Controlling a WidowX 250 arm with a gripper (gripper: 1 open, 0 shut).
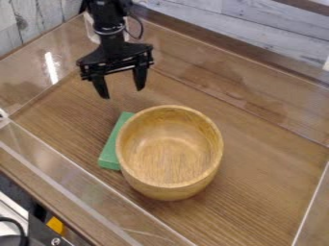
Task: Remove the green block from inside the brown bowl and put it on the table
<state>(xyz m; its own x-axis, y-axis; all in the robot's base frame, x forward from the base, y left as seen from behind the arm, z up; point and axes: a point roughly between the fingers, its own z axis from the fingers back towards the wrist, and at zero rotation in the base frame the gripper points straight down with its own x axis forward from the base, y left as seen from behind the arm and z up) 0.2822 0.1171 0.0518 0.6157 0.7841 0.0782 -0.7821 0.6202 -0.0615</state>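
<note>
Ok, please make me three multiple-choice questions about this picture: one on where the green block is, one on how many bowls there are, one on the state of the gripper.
1. Where is the green block?
A. inside the bowl
B. on the table, against the bowl's left side
C. held in the gripper

2. How many bowls are on the table?
A. one
B. two
C. three

3. How is the gripper?
A. shut on the block
B. shut and empty
C. open and empty, above the table

Answers:
1. B, the block lies flat on the wood beside the brown bowl, partly hidden by its wall.
2. A, only the one wooden bowl is seen.
3. C, its two fingers stand apart with nothing between them, up and left of the block.
</note>
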